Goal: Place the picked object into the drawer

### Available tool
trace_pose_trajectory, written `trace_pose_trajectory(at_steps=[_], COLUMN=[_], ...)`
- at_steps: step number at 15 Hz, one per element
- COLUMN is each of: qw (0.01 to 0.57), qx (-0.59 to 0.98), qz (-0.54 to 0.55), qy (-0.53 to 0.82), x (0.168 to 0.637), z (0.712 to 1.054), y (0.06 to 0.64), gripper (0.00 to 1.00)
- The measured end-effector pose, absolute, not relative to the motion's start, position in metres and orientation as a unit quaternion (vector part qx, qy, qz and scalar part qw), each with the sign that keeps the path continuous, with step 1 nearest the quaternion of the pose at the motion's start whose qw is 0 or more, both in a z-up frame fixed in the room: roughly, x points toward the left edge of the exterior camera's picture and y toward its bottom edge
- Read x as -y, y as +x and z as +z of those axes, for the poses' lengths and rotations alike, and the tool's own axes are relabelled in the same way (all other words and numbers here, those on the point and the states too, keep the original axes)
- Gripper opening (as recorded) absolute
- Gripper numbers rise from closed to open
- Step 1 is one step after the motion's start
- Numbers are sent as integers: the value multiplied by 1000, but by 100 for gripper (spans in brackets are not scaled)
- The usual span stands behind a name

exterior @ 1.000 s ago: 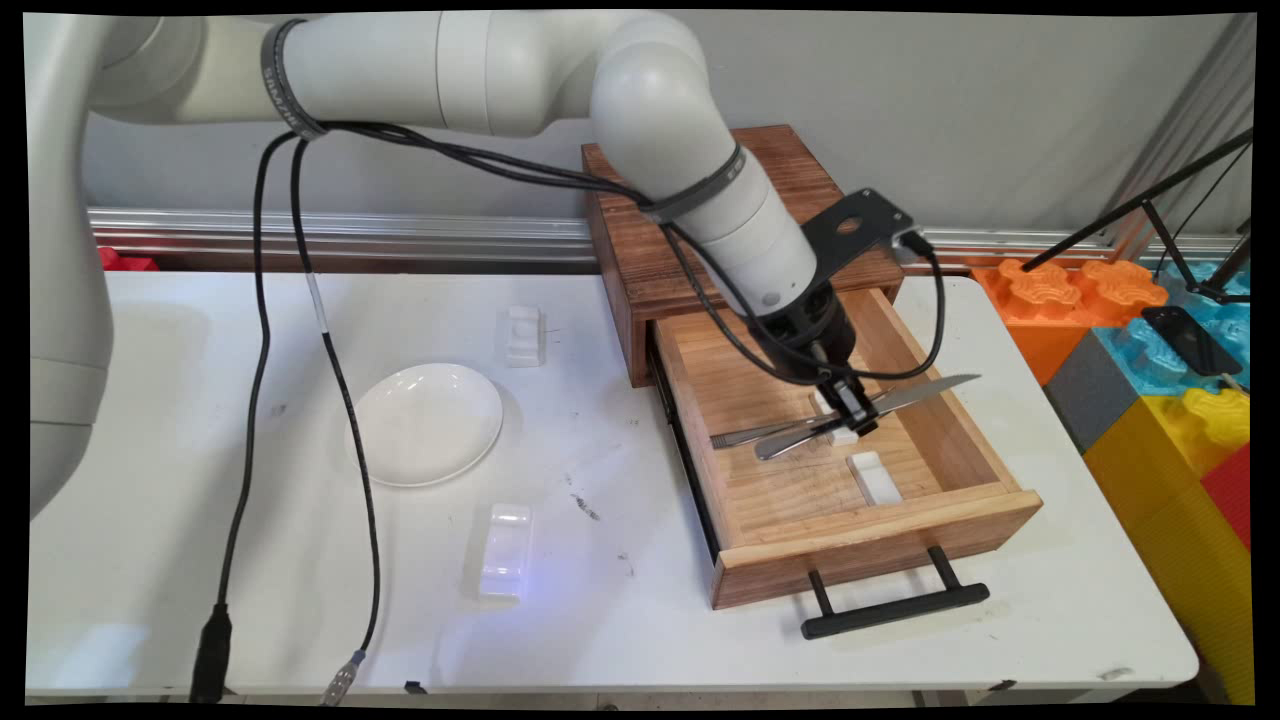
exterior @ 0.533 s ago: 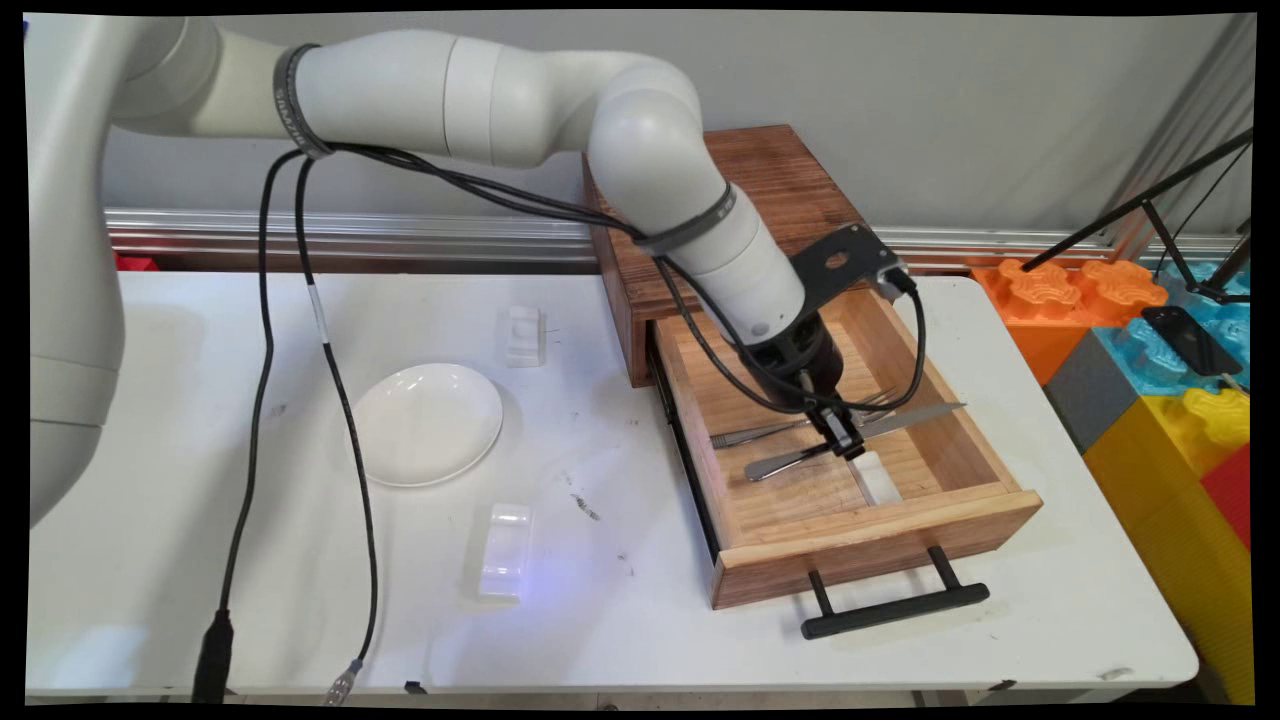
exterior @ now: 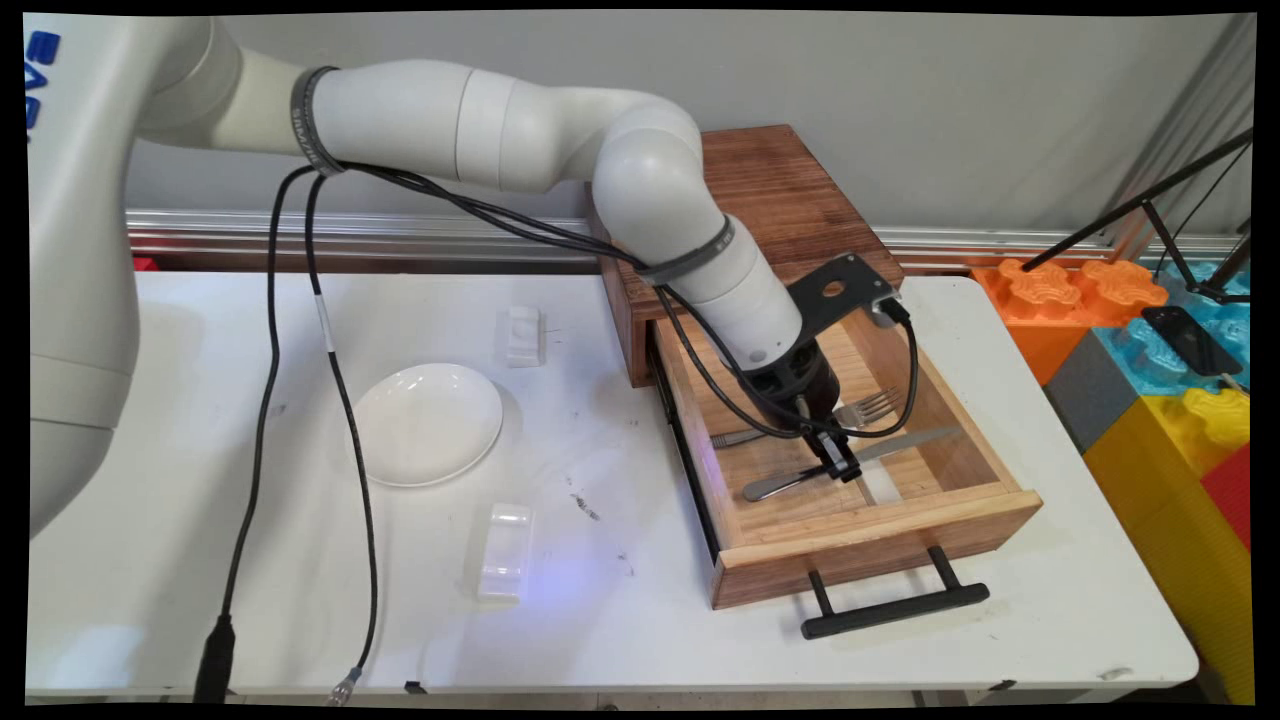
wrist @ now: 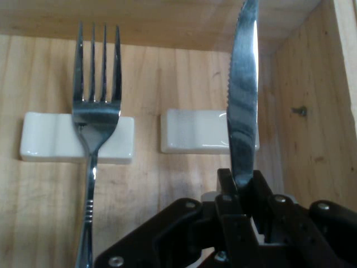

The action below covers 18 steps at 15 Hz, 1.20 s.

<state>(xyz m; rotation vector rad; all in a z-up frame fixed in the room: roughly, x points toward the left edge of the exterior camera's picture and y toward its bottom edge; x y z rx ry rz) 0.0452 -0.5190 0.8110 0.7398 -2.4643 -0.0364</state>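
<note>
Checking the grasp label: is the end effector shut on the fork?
No, the end effector is shut on the knife; the fork lies apart on a white rest.

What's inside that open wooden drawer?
The drawer holds a fork lying on a white rest, and a second rest beneath the knife gripped by the gripper. The arm hides the drawer's back.

An open drawer [exterior: 880, 520] is sitting on the tabletop's [exterior: 620, 600] right side. Inside it, a fork [wrist: 95, 128] is resting on one rest [wrist: 56, 146], and beside it a knife [wrist: 244, 106] is held in the gripper over another rest [wrist: 192, 131]. A plate [exterior: 427, 423] is lying to the drawer's left.
</note>
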Motion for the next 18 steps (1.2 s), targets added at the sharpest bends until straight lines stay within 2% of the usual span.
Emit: trace_pose_trajectory(at_steps=[18], qw=[277], qx=[922], qz=[-24], qy=[268], x=[521], z=[790], y=[40], gripper=[0])
